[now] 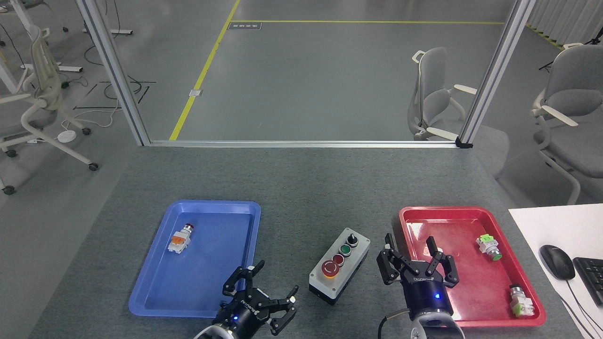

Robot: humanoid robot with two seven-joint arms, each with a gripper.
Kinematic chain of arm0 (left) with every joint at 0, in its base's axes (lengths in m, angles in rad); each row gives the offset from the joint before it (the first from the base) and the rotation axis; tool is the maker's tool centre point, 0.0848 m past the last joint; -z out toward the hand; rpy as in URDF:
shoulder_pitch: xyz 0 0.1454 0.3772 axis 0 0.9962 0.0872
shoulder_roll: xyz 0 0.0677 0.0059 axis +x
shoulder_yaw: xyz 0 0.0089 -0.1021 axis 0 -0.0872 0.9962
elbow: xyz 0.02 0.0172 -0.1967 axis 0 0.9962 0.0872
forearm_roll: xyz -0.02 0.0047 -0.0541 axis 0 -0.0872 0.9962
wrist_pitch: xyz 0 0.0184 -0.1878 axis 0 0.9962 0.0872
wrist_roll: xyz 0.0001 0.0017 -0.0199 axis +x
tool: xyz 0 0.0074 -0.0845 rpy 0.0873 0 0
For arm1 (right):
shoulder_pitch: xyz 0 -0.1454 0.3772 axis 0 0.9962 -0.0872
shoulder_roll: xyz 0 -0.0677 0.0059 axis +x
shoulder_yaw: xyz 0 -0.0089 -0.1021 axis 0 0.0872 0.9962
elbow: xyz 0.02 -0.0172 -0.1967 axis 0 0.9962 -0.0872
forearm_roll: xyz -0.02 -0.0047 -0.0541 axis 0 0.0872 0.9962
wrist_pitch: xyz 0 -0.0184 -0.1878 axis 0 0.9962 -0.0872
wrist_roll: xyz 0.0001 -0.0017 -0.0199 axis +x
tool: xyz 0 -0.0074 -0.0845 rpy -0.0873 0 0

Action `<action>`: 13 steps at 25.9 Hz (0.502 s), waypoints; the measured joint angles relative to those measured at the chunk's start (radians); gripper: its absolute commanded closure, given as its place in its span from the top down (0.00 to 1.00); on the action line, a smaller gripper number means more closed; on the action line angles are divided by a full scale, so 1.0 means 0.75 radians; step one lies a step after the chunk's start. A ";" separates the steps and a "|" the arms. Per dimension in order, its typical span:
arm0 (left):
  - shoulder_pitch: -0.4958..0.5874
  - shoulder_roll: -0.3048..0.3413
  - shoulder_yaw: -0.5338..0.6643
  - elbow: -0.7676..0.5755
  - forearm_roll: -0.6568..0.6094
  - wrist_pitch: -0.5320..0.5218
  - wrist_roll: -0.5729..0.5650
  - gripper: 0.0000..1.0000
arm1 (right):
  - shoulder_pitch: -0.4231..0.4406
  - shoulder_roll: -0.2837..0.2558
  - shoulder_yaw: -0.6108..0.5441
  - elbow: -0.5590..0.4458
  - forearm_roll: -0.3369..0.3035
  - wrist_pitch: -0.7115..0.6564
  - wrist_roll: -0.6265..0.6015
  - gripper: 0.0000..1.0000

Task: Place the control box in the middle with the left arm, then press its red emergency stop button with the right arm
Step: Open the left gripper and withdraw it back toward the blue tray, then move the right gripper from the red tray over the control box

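Our control box (340, 265) sits free on the grey surface (301, 183) between blue tray (150, 301) and red tray (471, 212); left claw (272, 283) and right claw (409, 245) both spread wide, empty.

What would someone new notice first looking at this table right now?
Probably the control box, standing free on the grey table between a blue tray and a red tray, its big red emergency stop button nearest the robot. Next, the two open black grippers at the near edge: the left gripper over the blue tray's near right corner, the right gripper just right of the box.
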 measured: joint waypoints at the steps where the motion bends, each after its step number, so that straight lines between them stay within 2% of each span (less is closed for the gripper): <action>1: 0.031 0.022 0.058 -0.033 0.004 -0.032 0.000 0.99 | 0.000 -0.001 0.000 0.000 0.000 -0.004 0.000 0.86; 3: 0.081 0.050 0.193 -0.078 0.009 -0.093 0.002 0.99 | 0.002 -0.004 0.001 0.000 -0.001 -0.023 0.001 0.75; 6: 0.116 0.058 0.451 -0.110 0.024 -0.195 0.002 0.99 | 0.005 -0.008 0.002 0.000 -0.001 -0.072 0.001 0.37; 9: 0.102 0.044 0.669 -0.118 0.078 -0.238 0.000 0.99 | 0.009 -0.008 0.003 0.000 -0.001 -0.124 0.002 0.12; 11: 0.062 0.030 0.766 -0.115 0.132 -0.240 0.000 0.99 | 0.012 -0.005 0.008 0.000 0.001 -0.148 0.002 0.00; 13: 0.032 0.018 0.824 -0.101 0.190 -0.199 -0.007 0.99 | 0.013 -0.003 0.031 -0.001 0.001 -0.165 0.002 0.00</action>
